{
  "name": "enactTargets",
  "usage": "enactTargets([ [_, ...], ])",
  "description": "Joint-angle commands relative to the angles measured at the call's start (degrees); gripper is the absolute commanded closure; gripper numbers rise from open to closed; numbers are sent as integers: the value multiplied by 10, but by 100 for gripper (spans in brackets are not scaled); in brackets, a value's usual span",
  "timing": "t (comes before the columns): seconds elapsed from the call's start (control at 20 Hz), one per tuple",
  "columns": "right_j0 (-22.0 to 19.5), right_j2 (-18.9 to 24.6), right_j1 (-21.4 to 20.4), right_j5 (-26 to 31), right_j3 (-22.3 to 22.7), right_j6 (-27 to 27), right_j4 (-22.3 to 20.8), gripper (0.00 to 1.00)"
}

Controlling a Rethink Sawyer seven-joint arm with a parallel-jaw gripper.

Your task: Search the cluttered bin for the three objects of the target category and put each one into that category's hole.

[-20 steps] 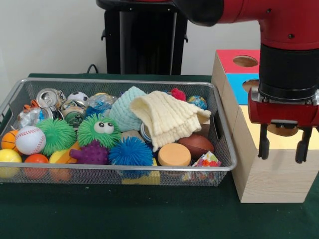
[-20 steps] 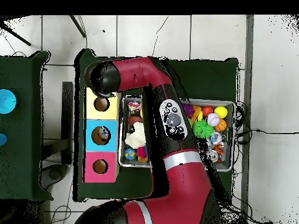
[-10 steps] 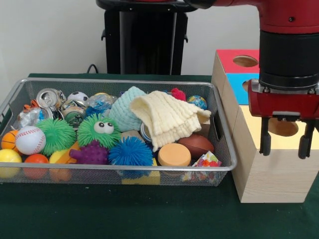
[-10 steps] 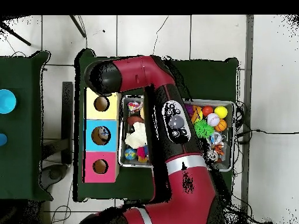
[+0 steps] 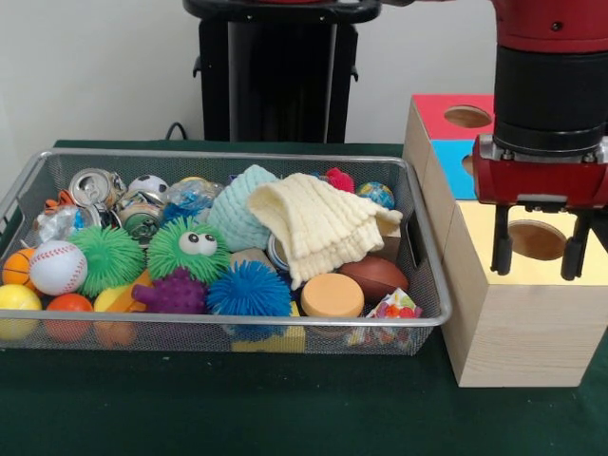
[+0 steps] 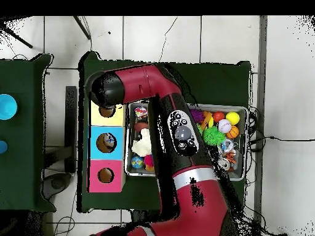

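Front and overhead views. The red and black arm point(image 5: 551, 85) descends vertically, its end effector point(image 5: 533, 249) hanging just above the round hole point(image 5: 537, 239) in the yellow top of the wooden box point(image 5: 513, 332); the two dark fingers point(image 5: 501, 252) stand apart, one at each side of the hole, with nothing between them. Beyond the end effector lie the blue point(image 5: 456, 161) and red point(image 5: 446, 114) sections, each with its own hole. Beside the end effector, across the green worktop point(image 5: 237, 408), sits the wire-mesh bin point(image 5: 228, 323) — its contents include a ribbed cream cloth point(image 5: 318, 226), spiky rubber balls point(image 5: 249, 288), a stitched baseball point(image 5: 57, 266), a dented can point(image 5: 92, 186) and a smooth orange disc point(image 5: 332, 294). Overhead, the arm point(image 6: 178, 135) crosses the bin point(image 6: 241, 110) to the box point(image 6: 106, 142).
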Motion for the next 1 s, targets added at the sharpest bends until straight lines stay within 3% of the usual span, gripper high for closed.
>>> enactTargets([
  [0.05,-34,34,6,21,50,-156,-25,0],
  [0.35,-45,40,-7,0,75,-143,-26,0],
  [1.0,-57,43,-22,16,93,-129,-25,0],
])
